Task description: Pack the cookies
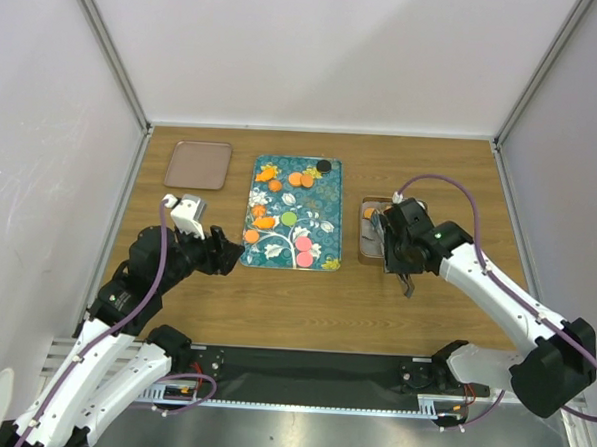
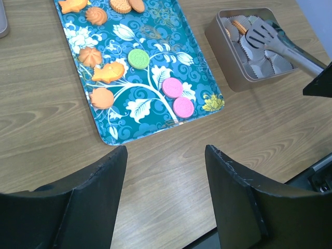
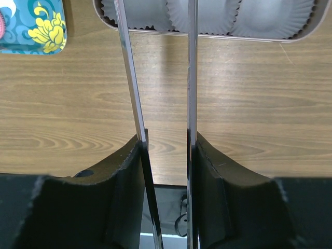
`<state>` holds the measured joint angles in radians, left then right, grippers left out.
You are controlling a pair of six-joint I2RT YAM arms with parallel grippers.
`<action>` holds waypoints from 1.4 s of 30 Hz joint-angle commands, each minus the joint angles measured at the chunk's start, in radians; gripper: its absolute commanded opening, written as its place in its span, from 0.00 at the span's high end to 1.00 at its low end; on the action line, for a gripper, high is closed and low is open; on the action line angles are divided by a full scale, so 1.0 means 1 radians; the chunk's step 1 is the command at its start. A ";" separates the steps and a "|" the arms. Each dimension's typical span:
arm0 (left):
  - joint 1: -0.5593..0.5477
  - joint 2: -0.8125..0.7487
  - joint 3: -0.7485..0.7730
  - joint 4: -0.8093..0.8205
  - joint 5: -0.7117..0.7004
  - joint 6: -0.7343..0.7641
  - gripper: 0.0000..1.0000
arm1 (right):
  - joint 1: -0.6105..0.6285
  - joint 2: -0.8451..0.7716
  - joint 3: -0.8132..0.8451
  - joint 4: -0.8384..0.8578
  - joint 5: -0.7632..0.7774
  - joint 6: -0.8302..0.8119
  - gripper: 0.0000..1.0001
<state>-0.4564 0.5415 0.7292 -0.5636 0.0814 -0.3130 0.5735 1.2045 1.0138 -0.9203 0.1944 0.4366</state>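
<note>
The cookies lie on a teal floral tray [image 1: 326,213]: orange ones [image 1: 296,179], a black one [image 1: 324,166], a green one [image 1: 289,219] and two pink ones [image 1: 304,251]. In the left wrist view the green cookie [image 2: 138,58] and pink cookies [image 2: 178,97] sit near the tray's [image 2: 155,39] close corner. My left gripper [image 1: 232,252] [image 2: 166,150] hovers open over bare wood just short of the tray. My right gripper [image 1: 397,251] [image 3: 167,137] is shut on metal tongs [image 3: 129,78] [image 2: 280,46], whose tips reach into a tin [image 1: 362,249] [image 2: 218,33] lined with paper cups. At least two cookies rest in the tin.
A flat brown lid [image 1: 198,164] lies at the back left of the table. White walls stand on three sides. The arm bases and a black rail [image 1: 311,369] run along the near edge.
</note>
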 commanded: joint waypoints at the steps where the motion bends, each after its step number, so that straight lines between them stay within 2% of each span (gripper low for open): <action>1: -0.008 0.002 0.004 0.022 0.003 0.009 0.32 | -0.001 0.016 -0.012 0.072 -0.018 0.016 0.68; 21: -0.008 0.000 0.006 0.022 -0.002 0.008 0.32 | 0.000 0.075 -0.053 0.113 -0.039 0.005 0.65; 32: -0.008 0.000 0.006 0.021 -0.002 0.008 0.32 | 0.000 0.067 -0.054 0.117 -0.042 0.004 0.52; 42: -0.008 0.000 0.006 0.021 -0.003 0.008 0.32 | -0.007 0.035 -0.005 0.081 -0.001 0.005 0.50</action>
<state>-0.4564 0.5426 0.7292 -0.5636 0.0811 -0.3130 0.5720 1.2827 0.9478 -0.8345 0.1551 0.4366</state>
